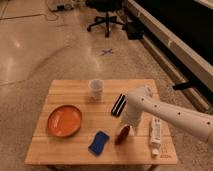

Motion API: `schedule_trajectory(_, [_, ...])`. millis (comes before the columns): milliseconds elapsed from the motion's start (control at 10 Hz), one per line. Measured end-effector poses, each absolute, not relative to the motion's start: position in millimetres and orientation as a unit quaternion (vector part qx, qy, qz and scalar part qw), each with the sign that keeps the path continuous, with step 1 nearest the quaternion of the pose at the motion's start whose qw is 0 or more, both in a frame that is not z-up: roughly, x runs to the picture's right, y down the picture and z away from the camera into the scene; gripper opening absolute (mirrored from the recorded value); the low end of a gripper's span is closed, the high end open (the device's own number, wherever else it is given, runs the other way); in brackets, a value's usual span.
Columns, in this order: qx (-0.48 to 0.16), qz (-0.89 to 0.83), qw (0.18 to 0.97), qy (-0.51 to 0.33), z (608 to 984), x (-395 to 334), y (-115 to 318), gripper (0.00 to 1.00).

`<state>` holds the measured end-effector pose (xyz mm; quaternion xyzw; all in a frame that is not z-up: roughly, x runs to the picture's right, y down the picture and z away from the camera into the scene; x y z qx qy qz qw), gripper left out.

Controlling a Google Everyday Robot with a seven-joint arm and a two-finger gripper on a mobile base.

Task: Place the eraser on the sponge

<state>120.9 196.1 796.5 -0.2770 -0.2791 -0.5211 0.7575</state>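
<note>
The small black rectangular eraser (118,105) with pale stripes lies on the wooden desk (70,92), apart from the bright-blue soft sponge (99,142). The white arm (165,112) largely hides the hand (127,125) beside a dark-red pod (121,136); the hand is partly open. The print on the white tube (155,134) is unreadable.

The arm (167,114) mostly hides its claw (128,125) beside the dark-red pod
</note>
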Motion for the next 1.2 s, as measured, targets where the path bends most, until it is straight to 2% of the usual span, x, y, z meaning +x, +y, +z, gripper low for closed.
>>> schedule_trajectory(600, [-0.247,-0.522,0.779,-0.244,824,148,107,0.63])
schedule_trajectory(900, [-0.230,-0.526,0.789,-0.221,850,150,69,0.63])
schedule_trajectory(1200, [-0.217,-0.534,0.791,-0.205,881,143,49,0.63])
